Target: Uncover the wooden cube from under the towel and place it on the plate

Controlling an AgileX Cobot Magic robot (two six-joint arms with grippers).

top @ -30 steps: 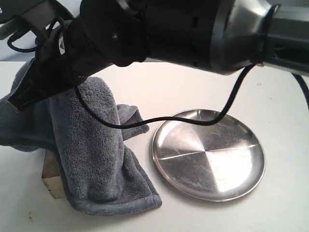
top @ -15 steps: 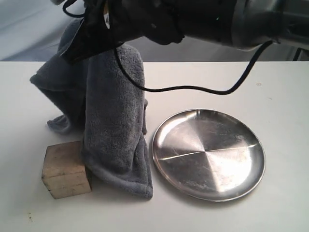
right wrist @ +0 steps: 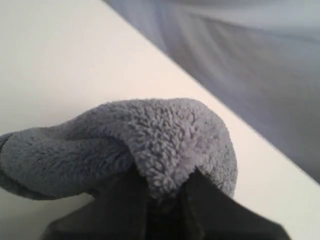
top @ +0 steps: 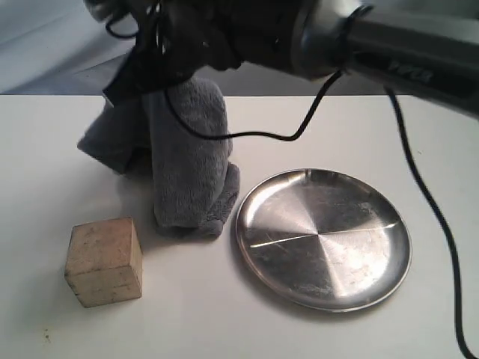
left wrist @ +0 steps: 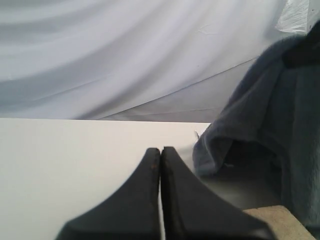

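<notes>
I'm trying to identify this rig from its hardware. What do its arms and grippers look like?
The right arm has a grey cylindrical link with faint lettering, joined to bulky black housings. A thin black cable loops beneath it. The left gripper has two matte black, wedge-shaped fingers tapering to narrow tips. The right gripper is equally dark.

the left pincer (left wrist: 161,151), jaws together, faces the towel (left wrist: 270,110) and the wooden cube (left wrist: 278,223) corner.
</notes>
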